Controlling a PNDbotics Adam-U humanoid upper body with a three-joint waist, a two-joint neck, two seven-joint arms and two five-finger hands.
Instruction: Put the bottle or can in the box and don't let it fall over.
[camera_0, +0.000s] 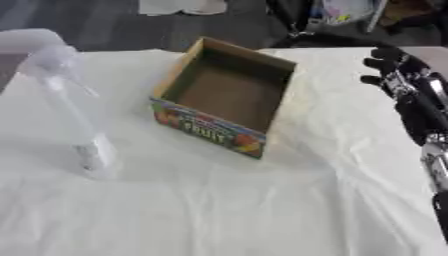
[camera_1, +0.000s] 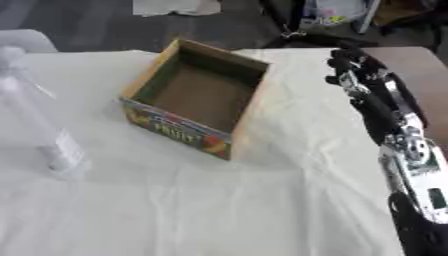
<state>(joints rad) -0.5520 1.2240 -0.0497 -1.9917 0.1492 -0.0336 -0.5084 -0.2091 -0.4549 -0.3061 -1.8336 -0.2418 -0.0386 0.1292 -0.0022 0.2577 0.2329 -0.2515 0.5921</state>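
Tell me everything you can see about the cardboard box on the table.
The open brown cardboard box sits upright on the white cloth-covered table, turned at an angle so that one corner points toward the camera. It has no lid, and its plain brown inside looks empty. The near outer wall carries a colourful printed fruit label with the word FRUIT. Nothing touches it except the cloth beneath it.

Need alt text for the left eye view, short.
An open, empty cardboard box with a colourful fruit label sits on a white-covered table. A clear plastic bottle stands upright to its left. The robot's black right hand hovers right of the box, fingers spread, holding nothing.
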